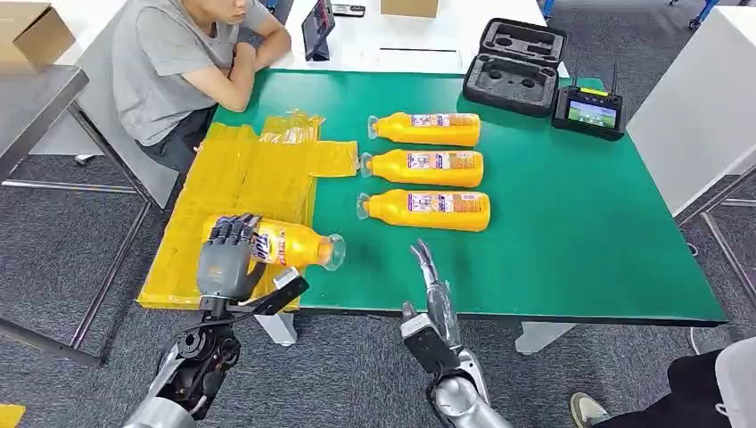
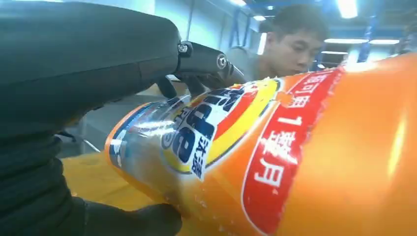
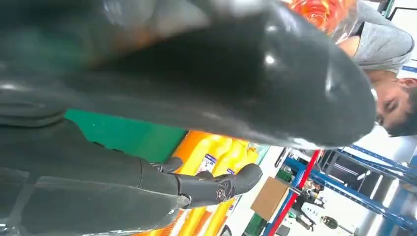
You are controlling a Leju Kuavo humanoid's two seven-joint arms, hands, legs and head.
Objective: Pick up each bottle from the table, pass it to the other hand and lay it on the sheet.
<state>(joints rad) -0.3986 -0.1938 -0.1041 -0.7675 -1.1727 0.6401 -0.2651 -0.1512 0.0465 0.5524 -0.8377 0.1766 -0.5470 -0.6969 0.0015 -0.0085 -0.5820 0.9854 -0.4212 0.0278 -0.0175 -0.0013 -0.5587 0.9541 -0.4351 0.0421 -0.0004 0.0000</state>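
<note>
Left hand [image 1: 230, 259] grips an orange bottle [image 1: 294, 244] over the yellow sheet [image 1: 241, 178]; its label shows blue letters. Right hand [image 1: 426, 267] is released, holding nothing, above the green tabletop [image 1: 579, 223].

Place: a robotics lab or test hall, set up for a trial.
Bench [image 1: 571, 232]: a green-topped work surface on metal legs, standing on grey carpet tiles.
Equipment: an open black foam-lined case [image 1: 514, 65] and a handheld controller with a lit screen [image 1: 588, 111] sit at the far corner of the bench.
Second table: a white table [image 1: 419, 36] behind carries a tablet [image 1: 316, 28] and a cardboard box [image 1: 409, 7].
Person: someone in a grey shirt [image 1: 178, 67] sits at the bench's far left corner.
Background: blue steel racking [image 3: 344, 182] and ceiling strip lights [image 2: 346, 7], as in an industrial hall.
</note>
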